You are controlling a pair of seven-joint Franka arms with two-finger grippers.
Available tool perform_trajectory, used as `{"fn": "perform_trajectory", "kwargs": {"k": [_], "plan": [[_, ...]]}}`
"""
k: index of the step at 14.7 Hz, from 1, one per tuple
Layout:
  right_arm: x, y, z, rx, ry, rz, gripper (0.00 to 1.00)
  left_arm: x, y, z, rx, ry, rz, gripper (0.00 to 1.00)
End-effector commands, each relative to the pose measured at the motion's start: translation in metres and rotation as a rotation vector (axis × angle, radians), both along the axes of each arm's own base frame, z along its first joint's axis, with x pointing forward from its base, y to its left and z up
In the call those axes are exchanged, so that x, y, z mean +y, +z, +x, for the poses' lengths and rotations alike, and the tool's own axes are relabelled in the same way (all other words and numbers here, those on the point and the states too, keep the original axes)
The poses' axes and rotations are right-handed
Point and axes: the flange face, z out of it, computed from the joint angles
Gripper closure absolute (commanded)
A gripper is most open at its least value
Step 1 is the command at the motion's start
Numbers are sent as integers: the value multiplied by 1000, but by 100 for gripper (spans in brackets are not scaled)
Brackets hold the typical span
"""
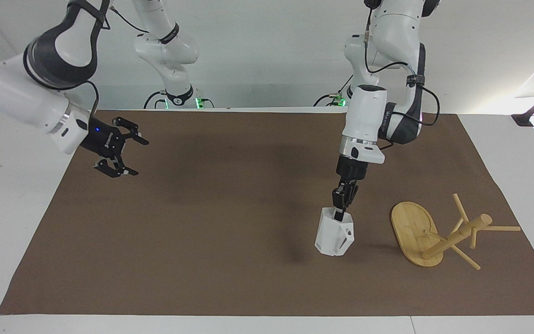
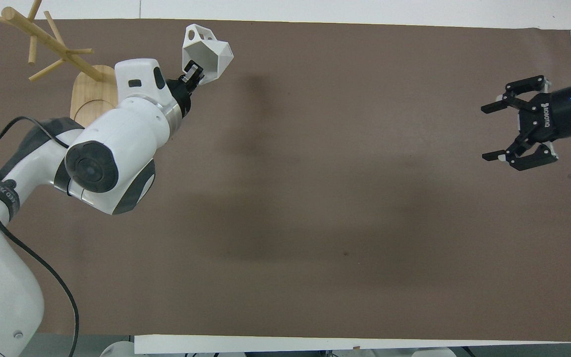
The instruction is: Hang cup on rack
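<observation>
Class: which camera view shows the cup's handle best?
The overhead view: the cup, held by the left gripper, turns its pierced handle to that camera, unobstructed. The facing view also shows the handle on the cup, but smaller and side-on.

From above, the left arm covers part of the rack's base, the rack's top pegs are cut off at the picture's 11 o'clock corner, and the right gripper's arm is cut off at 3 o'clock.
</observation>
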Motion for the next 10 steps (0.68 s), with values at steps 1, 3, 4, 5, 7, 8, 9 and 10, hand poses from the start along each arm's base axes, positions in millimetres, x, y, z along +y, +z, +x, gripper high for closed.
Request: {"fn": "perform_trajectory", "kwargs": {"k": [1, 3, 4, 5, 7, 8, 9, 10], "plan": [[0, 21, -13, 78, -159, -186, 0, 40, -4, -16, -118, -23, -45, 100], [8, 34, -13, 123, -271, -331, 0, 77, -7, -14, -196, 18, -101, 100], [6, 39, -13, 144, -344, -389, 0, 84, -5, -10, -198, 32, -101, 100], [4, 48, -13, 159, -430, -427, 0, 91, -7, -9, -195, 43, -97, 100], [1, 64, -20, 232, -590, -447, 0, 98, -11, -10, -188, 51, -89, 100], [0, 71, -25, 283, -665, -456, 0, 99, -13, -11, -184, 52, -86, 100], [-2, 81, -31, 334, -759, -470, 0, 102, -18, -15, -171, 55, -83, 100], [-1, 89, -36, 368, -863, -507, 0, 111, -21, -16, -165, 69, -79, 100]]}}
